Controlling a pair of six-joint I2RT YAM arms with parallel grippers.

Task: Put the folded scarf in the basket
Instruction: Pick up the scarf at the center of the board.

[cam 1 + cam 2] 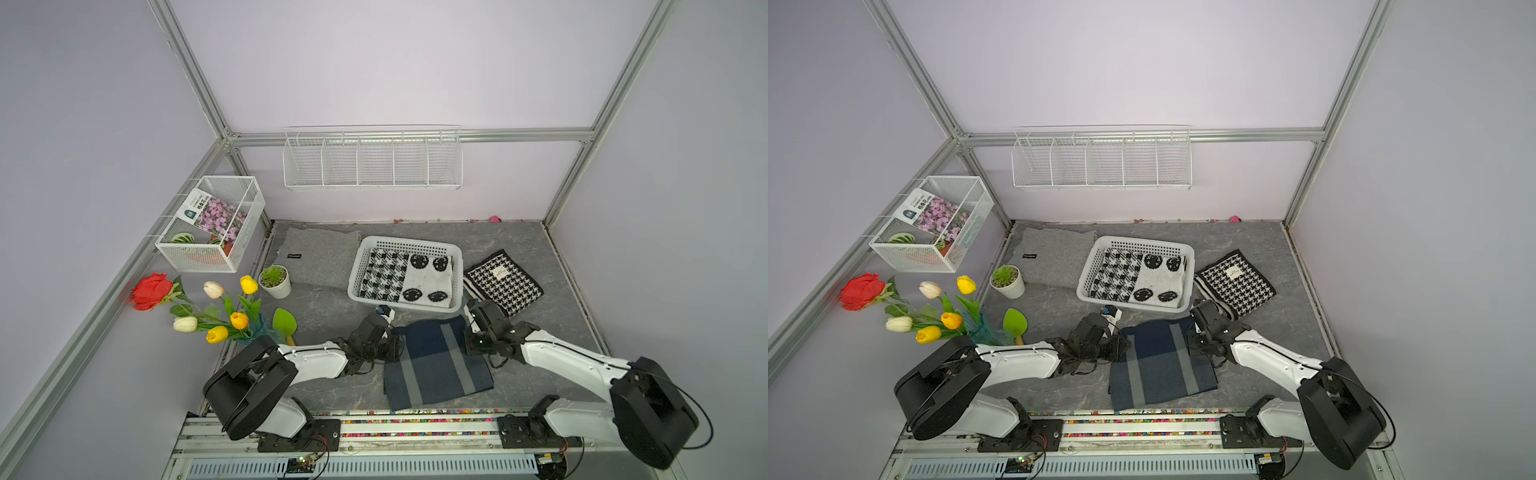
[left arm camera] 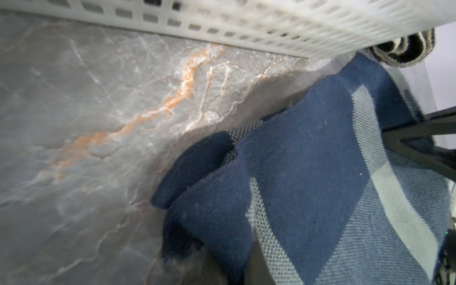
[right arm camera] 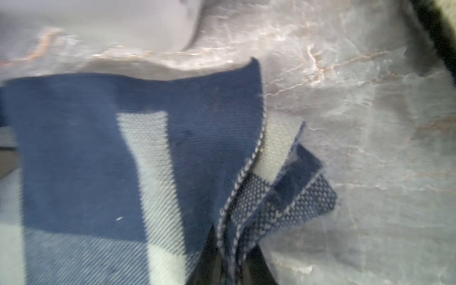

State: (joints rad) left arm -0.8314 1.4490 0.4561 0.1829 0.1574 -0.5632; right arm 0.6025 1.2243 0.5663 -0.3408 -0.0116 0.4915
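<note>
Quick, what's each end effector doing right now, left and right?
Left end effector: closed, gripping a corner of the blue plaid scarf.
Right end effector: closed, pinching the scarf's layered edge.

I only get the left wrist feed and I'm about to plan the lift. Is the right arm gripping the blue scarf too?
Observer: Yes. In the right wrist view the right gripper is shut on the blue scarf, at its layered corner.
Operator: Is the basket free inside?
Observer: No. In both top views folded black-and-white fabric covers the floor of the basket.
Operator: How much of the scarf is lifted?
Observer: Little. In both top views most of it lies flat on the table.
</note>
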